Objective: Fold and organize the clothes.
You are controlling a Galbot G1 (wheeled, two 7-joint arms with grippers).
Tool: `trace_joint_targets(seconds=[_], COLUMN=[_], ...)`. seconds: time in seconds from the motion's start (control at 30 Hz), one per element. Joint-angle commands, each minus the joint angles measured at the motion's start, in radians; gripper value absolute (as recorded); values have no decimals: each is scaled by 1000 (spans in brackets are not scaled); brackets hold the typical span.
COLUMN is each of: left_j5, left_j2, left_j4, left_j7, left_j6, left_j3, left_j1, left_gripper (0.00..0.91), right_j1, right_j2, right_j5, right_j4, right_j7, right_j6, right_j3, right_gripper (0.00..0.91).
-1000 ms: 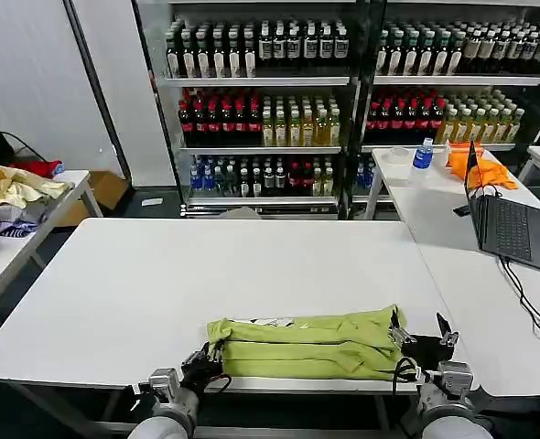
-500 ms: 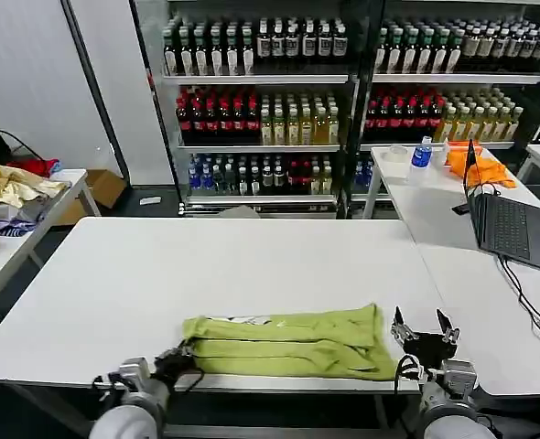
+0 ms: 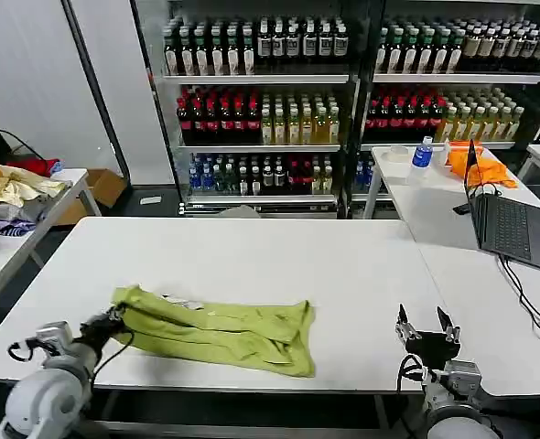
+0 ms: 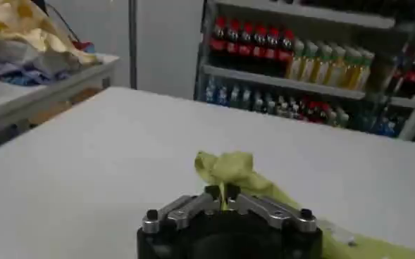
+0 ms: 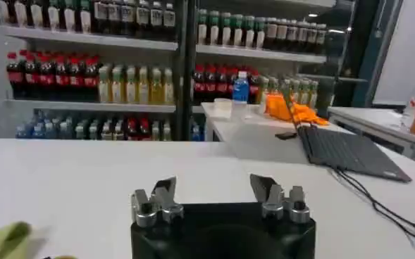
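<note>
The folded shirt [image 3: 220, 331] is spread on the desk [image 3: 252, 265] near its front edge, left of centre. Its left end is clamped by the left end effector [image 3: 113, 322]. The right end effector [image 3: 426, 327] is held apart, empty, at the near right.

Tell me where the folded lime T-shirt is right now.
In the head view the lime T-shirt lies near the front edge of the white table, left of centre, its left end pinched in the left gripper.

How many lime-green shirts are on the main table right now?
1. The lime-green shirt lies folded lengthwise near the table's front edge, its left end pinched in the left hand. The right hand is open, apart from it.
</note>
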Motion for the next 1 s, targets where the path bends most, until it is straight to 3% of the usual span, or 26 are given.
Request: trace_joint_targets(seconds=[0.03, 0.3, 0.67, 1.0], left_j5=[-236, -322, -315, -234], left_j2=[45, -61, -239, -338], left_j4=[-204, -273, -132, 20], left_j7=[-6, -5, -17, -28], left_j6=[24, 35, 29, 16], left_j3=[-35, 142, 406, 557], left_j1=[-19, -28, -152, -206], left_gripper=[20, 20, 20, 20], right_j1=[-10, -30, -27, -13], right_j2=[-2, -9, -24, -28], right_j5=[-2, -5, -5, 2], right_j4=[3, 5, -25, -44], right_j7=[0, -1, -2, -4], right_j6=[1, 4, 12, 20], right_j3=[0, 9, 10, 11], right_gripper=[715, 685, 645, 625])
